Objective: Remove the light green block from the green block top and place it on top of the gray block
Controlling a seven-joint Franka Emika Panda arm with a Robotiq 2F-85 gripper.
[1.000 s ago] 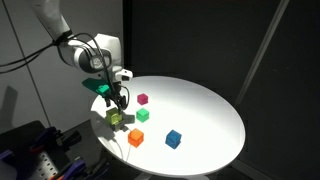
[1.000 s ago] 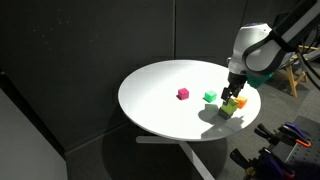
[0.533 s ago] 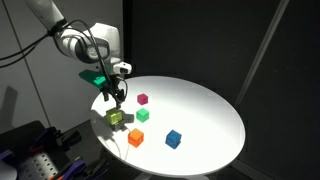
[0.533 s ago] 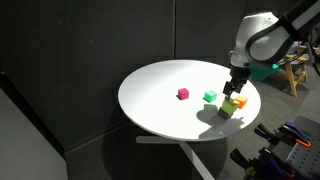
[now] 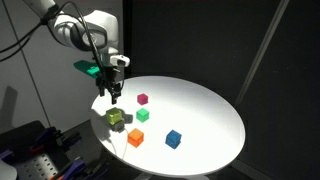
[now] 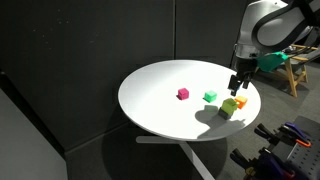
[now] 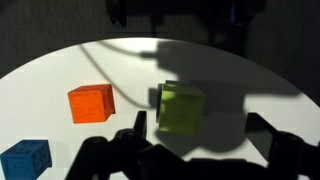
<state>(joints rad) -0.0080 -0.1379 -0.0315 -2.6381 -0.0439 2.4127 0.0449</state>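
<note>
Lime light green block (image 7: 181, 108) looks already stacked; claw (image 5: 112, 97) released above; we lift straight, no nudging.

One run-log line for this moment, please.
tool: open, empty, above light green block | light green block: off green block, near orange block | green block: bare top

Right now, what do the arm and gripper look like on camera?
The arm is white, built of rounded joint housings, with thin black cables looping along it near the wrist. A teal-green piece is mounted at the wrist. The gripper below it is black all over.
</note>
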